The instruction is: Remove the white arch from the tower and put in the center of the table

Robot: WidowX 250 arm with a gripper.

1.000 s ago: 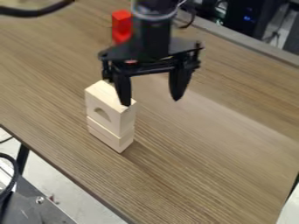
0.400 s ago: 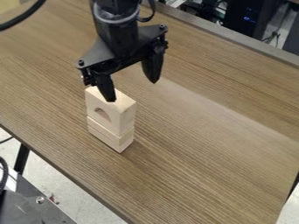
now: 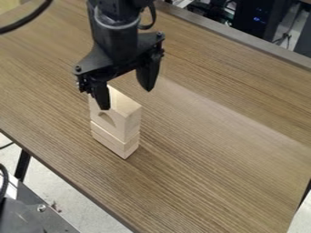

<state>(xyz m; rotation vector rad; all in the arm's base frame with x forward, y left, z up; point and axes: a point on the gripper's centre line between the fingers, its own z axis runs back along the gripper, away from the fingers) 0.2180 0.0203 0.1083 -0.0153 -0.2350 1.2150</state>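
We are judging the step in hand to be lining up the grasp: the claw is hanging over the tower, left of the frame's middle, its fingers spread apart and holding nothing. The arch is sitting on top of the block, and one finger is overlapping its upper left part in our view; whether they are touching, we are unable to tell. Next we are needing to centre the claw, lower it around the two broad faces, close it, then lift the arch straight up so that the block is staying put, before setting it down mid-desk. The arch is standing upright, its opening facing the lower left of the frame with the curve upward, while its long axis is lying level, running from upper left to lower right.
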